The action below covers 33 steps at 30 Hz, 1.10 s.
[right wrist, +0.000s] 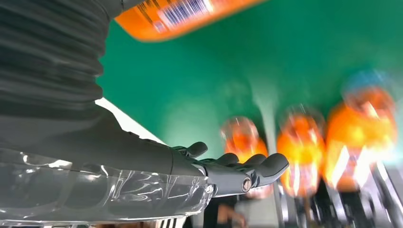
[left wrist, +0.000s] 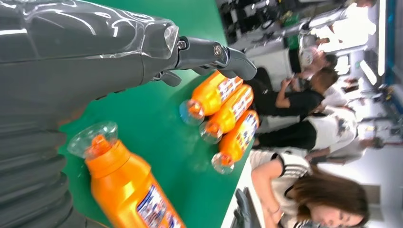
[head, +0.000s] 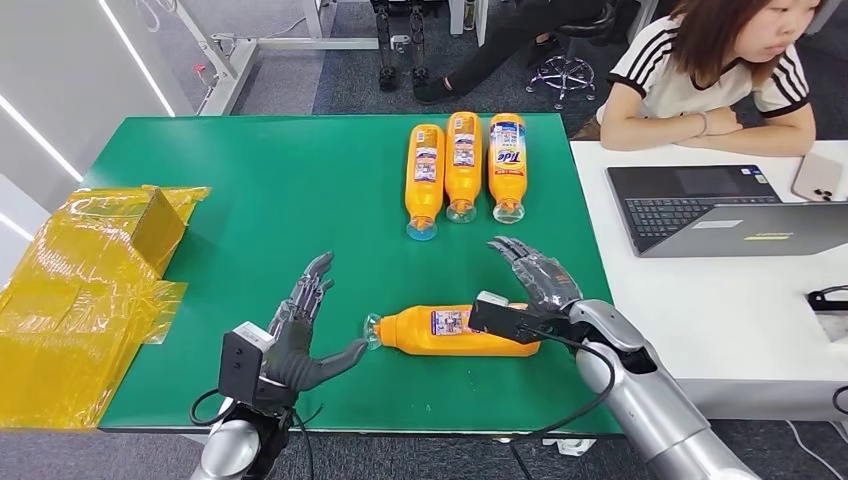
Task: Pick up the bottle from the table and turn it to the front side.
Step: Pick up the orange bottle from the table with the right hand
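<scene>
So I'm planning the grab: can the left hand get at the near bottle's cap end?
Probably yes: the left hand is open beside the cap of the near bottle, with bare green table between them.

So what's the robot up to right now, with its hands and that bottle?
Left hand open by the cap. Right hand open by the base. Orange plastic bottle lying on green table, ungripped. Nothing in the way.

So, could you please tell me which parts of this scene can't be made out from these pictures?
- Near bottle: its base, head view, hidden behind the right hand.
- Three far bottles: blurred in the right wrist view, labels unreadable.
- Near bottle's label text: too small, head view.
- Phone: cut by the head view's edge.
</scene>
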### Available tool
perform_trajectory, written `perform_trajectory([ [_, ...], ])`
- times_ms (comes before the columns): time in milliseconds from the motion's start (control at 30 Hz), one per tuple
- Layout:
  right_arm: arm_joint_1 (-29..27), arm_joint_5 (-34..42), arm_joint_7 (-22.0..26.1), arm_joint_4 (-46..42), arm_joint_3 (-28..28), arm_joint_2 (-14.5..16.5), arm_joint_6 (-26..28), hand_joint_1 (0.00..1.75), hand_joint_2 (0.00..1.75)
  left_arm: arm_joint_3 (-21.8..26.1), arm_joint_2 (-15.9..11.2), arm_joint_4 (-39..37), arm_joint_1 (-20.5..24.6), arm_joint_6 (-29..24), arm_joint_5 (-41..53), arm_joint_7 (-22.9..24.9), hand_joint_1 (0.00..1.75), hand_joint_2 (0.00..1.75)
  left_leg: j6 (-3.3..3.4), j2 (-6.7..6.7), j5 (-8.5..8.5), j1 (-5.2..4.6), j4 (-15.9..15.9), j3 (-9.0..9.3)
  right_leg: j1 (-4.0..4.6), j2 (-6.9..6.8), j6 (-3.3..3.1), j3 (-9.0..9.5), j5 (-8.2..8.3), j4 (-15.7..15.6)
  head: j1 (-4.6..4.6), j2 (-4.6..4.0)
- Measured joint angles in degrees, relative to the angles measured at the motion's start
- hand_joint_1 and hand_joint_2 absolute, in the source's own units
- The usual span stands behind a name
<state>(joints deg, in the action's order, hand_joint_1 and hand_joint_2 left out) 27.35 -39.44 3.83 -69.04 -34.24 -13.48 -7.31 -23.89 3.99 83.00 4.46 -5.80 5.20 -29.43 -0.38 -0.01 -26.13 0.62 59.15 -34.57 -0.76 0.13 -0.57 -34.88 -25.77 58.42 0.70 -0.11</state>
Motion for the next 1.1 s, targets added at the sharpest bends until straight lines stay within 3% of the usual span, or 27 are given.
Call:
perform_trajectory([
  [133, 3.73, 1.39, -1.69, 2.27, -2.86, -2.18, -6.21, 0.0, 1.75, 0.0, 0.01, -0.63, 0.32, 2.17, -1.02, 1.21, 0.0, 1.75, 0.0, 0.0, 0.01, 0.01, 0.0, 0.05, 0.01, -0.01, 0.0, 0.04, 0.0, 0.0, 0.0, 0.0],
  [267, 5.85, 2.18, -1.93, 3.45, -4.94, -3.68, -8.27, 0.0, 1.75, 0.0, 0.01, -0.93, 0.56, 3.53, -1.62, 1.9, 0.0, 1.75, 0.01, 0.0, 0.01, 0.0, 0.0, 0.18, 0.01, -0.03, 0.01, 0.22, 0.0, -0.01, -0.01, 0.0],
  [467, 6.53, 3.37, 0.09, 5.14, -6.35, -3.79, -5.35, 0.0, 1.75, 0.0, -0.01, -1.27, 0.81, 4.49, -1.46, 2.07, 0.0, 1.75, 0.02, 0.0, 0.01, 0.0, 0.01, 0.27, 0.01, -0.03, 0.05, 0.35, 0.03, -0.03, -0.01, 0.0],
  [733, 7.27, 8.28, 3.44, 7.62, -7.5, -2.54, -5.46, 0.0, 1.75, 0.0, 0.2, -2.24, 2.02, 8.52, -3.12, 3.17, 0.0, 1.75, 0.03, 0.0, 0.03, 0.01, 0.02, 0.32, 0.01, -0.03, 0.05, 0.37, 0.05, -0.01, -0.01, 0.0],
  [1100, 5.93, 17.69, 11.47, 8.76, -4.27, 0.6, 3.86, 0.0, 1.75, 0.0, 0.38, -3.62, 2.32, 7.51, -3.66, 1.89, 0.0, 1.75, 0.03, 0.0, 0.03, 0.0, 0.01, 0.23, 0.01, -0.02, 0.04, 0.28, 0.04, 0.0, 0.0, 0.0],
])
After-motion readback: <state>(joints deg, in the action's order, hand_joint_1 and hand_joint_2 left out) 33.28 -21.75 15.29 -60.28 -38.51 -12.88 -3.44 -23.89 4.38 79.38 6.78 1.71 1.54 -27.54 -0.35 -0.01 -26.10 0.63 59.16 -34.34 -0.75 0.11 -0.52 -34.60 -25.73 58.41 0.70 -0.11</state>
